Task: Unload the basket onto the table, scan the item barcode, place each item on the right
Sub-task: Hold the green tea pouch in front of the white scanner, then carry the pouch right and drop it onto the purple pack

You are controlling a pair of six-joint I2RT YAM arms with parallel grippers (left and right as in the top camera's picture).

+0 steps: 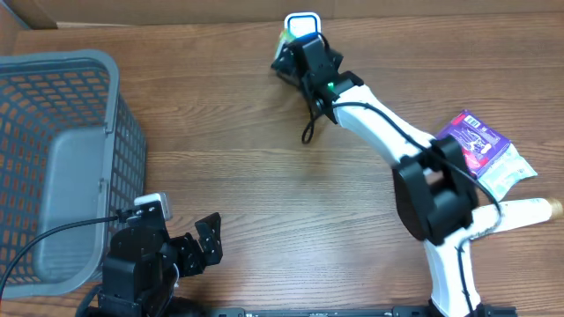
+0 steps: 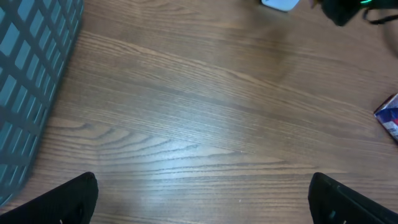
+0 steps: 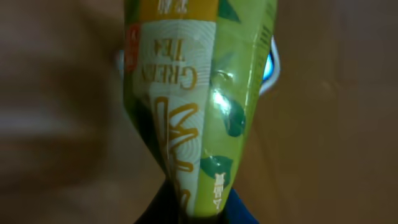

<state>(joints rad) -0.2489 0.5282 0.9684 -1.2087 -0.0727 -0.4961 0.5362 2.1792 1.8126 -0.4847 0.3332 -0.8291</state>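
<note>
The item is a green-and-yellow green tea packet (image 3: 186,93), pinched at its lower end by my right gripper (image 3: 199,208), which is shut on it. In the overhead view that gripper (image 1: 295,55) reaches to the table's far edge, and a sliver of the packet (image 1: 283,40) shows beside the white, blue-lit scanner (image 1: 302,24). The scanner's rim (image 3: 270,67) peeks out behind the packet. No barcode shows on the side I see. My left gripper (image 1: 201,246) rests open near the front left, with its fingers (image 2: 68,202) wide over bare wood.
A grey mesh basket (image 1: 53,167) stands at the left. A purple packet (image 1: 480,145) lies on a teal-and-white packet at the right. A white tube-like object (image 1: 529,211) lies beside the right arm's base.
</note>
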